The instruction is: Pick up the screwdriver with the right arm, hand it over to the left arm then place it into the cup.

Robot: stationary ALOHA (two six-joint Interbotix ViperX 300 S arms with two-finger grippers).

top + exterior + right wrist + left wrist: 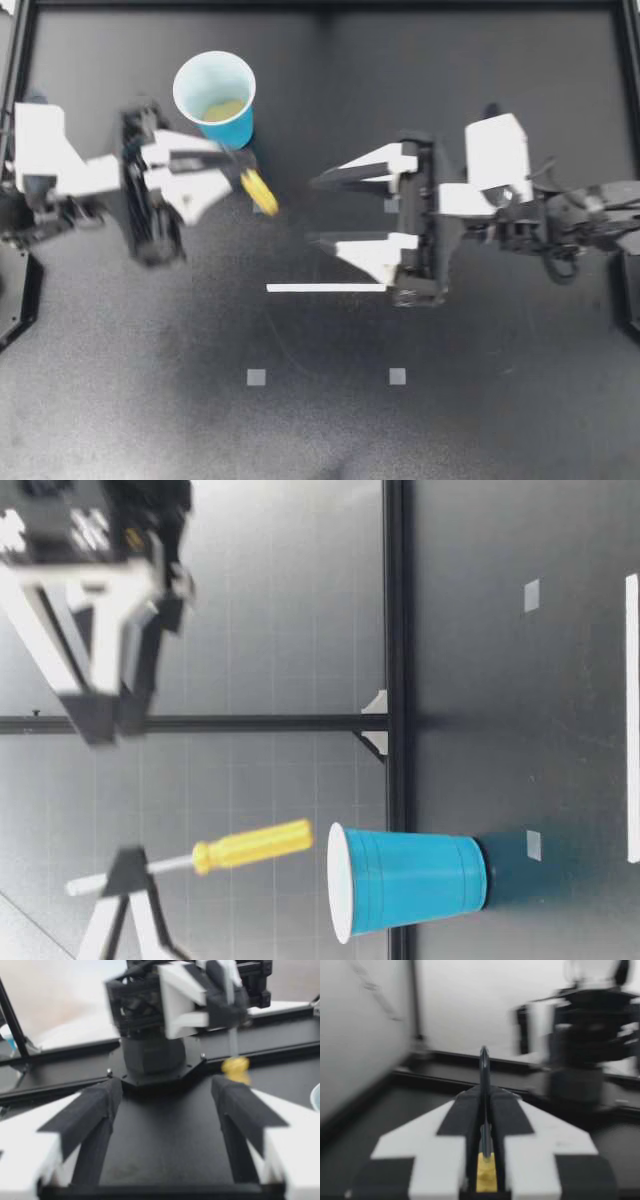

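Jaws on my left gripper point(236, 170) are pinched tight on the metal shaft of the screwdriver point(260, 191), so its yellow handle hangs tilted in the air, a bit higher than the rim of the blue cup point(228, 125) and close beside it. Cup's standing upright on the table point(320, 420). My right gripper point(314, 211) sits well apart, fingers spread wide, holding nothing.

Cup point(232, 128): blue wall, white rim and inside, yellowish patch at bottom. Screwdriver point(259, 190): yellow handle, grey metal shaft. Tabletop point(450, 420): matte black, faint grey speckle. Strip point(325, 288): white. Square markers point(256, 377): pale grey. Jaws, both arms: white shells, black pads. Back wall point(280, 600): grey, faint grid.
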